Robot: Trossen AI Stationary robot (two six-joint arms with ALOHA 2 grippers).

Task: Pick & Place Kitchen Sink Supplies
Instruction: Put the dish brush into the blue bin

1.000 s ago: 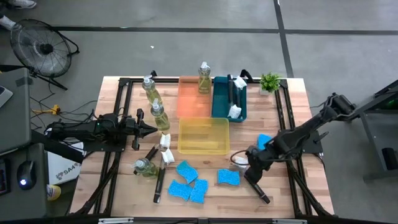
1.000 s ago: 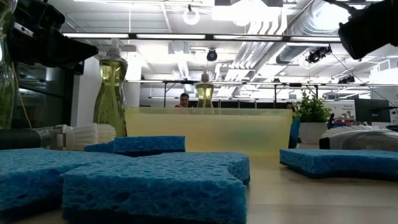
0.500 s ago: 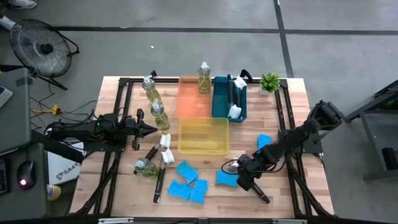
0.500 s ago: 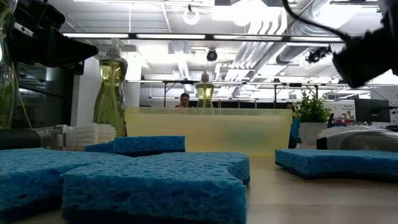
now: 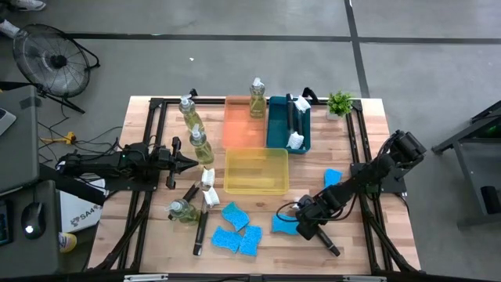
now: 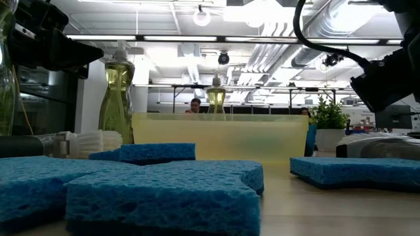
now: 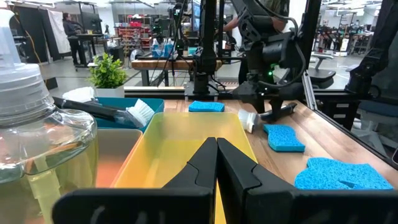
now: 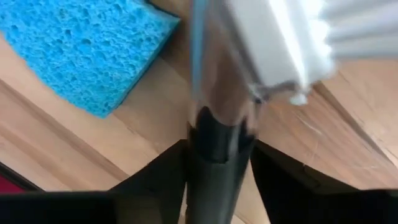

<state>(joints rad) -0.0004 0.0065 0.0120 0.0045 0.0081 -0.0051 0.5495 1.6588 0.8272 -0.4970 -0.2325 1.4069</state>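
Right gripper [image 5: 307,227] has swung left and down since a second ago, now low over the dish brush [image 8: 249,81] beside a blue sponge [image 5: 285,225].
Its fingers [image 8: 211,168] straddle the brush's black handle near the white head, brush lying on the counter [image 5: 368,243] at near right. Left gripper [image 5: 186,163] waits at left beside a soap bottle [image 5: 200,146], fingers pressed together, pointing at the yellow tray [image 5: 257,171].

Counts on table:
- 4 soap bottles [image 5: 200,146]
- 5 blue sponges [image 5: 234,214]
- 5 dish brushes [image 5: 202,228], 2 of them in teal tray
- 3 trays [image 5: 256,188]
- 1 plant [image 5: 340,103]
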